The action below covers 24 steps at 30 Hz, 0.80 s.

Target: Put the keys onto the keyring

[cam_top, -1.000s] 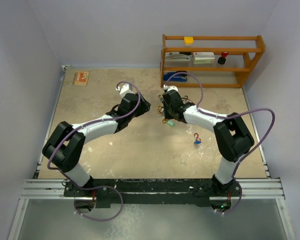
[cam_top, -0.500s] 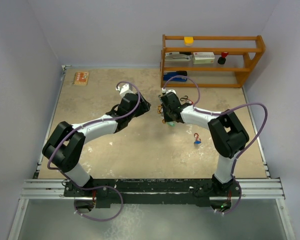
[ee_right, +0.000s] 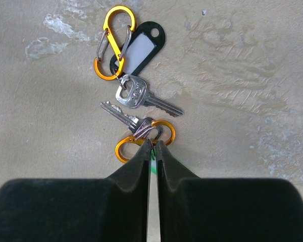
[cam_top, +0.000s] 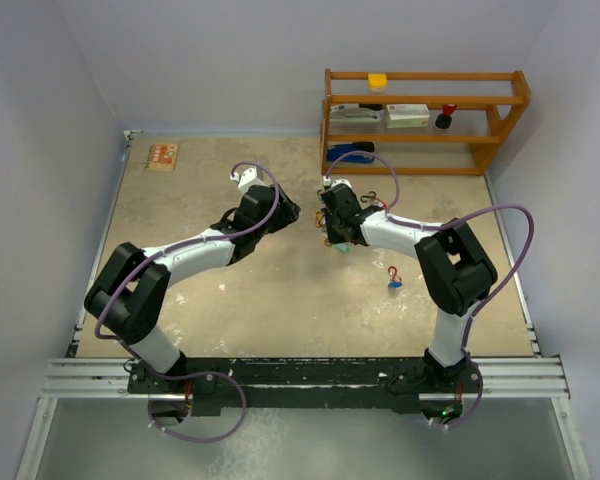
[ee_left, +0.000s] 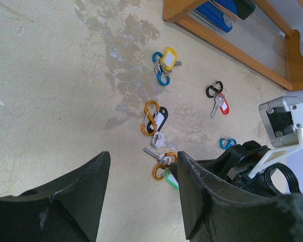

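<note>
At mid-worktop (cam_top: 280, 290), right claw (ee_right: 152, 144) pinched shut on a green tag (ee_left: 170, 180), orange clip (ee_right: 122, 149) and silver key (ee_right: 122, 115) touching its tips, second key (ee_right: 136, 96) just beyond, beside a black tag (ee_right: 141, 48), left claw (ee_left: 141, 161) half open near the cluster.

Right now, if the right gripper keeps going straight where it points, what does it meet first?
Probably the nearer orange clip with a silver key on it. It lies right at the tips of the right gripper, which seem to pinch a green tag. Next comes the larger silver key. The gripper's height is unclear.
</note>
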{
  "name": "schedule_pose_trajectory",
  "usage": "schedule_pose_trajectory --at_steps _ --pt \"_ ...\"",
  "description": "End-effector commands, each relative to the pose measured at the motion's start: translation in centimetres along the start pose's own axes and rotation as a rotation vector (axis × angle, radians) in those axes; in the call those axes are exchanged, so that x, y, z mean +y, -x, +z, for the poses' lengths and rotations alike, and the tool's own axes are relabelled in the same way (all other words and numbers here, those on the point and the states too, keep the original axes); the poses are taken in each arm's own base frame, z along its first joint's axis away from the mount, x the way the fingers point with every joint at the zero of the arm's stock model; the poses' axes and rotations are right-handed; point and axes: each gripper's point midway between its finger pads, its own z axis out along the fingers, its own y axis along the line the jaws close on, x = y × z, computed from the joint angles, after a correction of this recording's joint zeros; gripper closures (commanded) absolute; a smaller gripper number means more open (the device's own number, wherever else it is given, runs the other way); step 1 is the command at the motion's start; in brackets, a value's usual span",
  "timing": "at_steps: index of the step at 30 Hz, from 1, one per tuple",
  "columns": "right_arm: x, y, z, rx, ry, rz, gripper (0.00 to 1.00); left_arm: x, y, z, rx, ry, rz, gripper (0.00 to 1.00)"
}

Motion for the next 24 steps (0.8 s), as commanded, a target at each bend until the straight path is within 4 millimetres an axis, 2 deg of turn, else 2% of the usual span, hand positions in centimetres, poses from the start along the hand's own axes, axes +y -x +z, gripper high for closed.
schedule_pose_trajectory --at_steps 1,7,10,18,24 --pt "0.7 1.8 -0.3 -0.038 0.020 -0.005 0.91 -0.6 0.9 0.2 -0.028 -0.032 -0.007 0.48" --pt "0.8 2.0 -0.6 -0.042 0.028 -0.009 1.00 -0.5 0.8 0.2 -0.028 -0.030 -0.006 0.48" --pt "0.8 2.9 -1.7 -0.082 0.038 -0.011 1.00 -0.6 1.0 0.1 -0.031 -0.033 -0.009 0.48" --pt "0.1 5.8 -7.2 -0.208 0.054 -0.002 1.00 -1.1 1.6 -0.7 -0.041 -0.046 -0.016 0.48" --pt "-0.2 7.8 -12.3 -0.337 0.085 0.010 1.00 -1.6 2.6 -2.0 -0.064 -0.062 -0.030 0.48"
